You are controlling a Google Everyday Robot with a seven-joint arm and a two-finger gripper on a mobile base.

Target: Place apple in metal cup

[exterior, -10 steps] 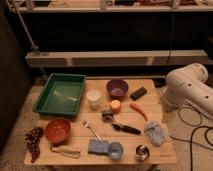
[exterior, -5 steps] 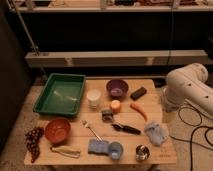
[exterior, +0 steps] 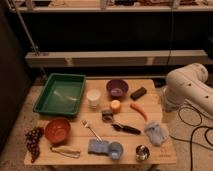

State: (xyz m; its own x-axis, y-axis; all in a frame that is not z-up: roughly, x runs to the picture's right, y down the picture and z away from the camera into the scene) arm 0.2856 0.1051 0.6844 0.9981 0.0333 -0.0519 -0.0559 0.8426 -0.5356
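The apple [exterior: 115, 105], small and yellow-orange, lies near the middle of the wooden table [exterior: 75, 156], just below a purple bowl [exterior: 117, 88]. The metal cup [exterior: 142, 152], short and shiny with a dark inside, stands upright at the table's front right edge, next to a light blue cup [exterior: 115, 149]. My white arm [exterior: 190, 87] bulks beside the table's right edge, well away from both. The gripper itself is hidden from this view.
A green tray [exterior: 61, 93] sits back left, with a white cup [exterior: 93, 97] beside it. A carrot [exterior: 139, 110], dark block [exterior: 138, 93], crumpled cloth [exterior: 156, 132], black-handled tool [exterior: 126, 128], fork [exterior: 91, 130], blue sponge [exterior: 97, 146], red bowl [exterior: 57, 130] and grapes [exterior: 33, 141] crowd the table. Cables [exterior: 197, 132] lie on the floor at right.
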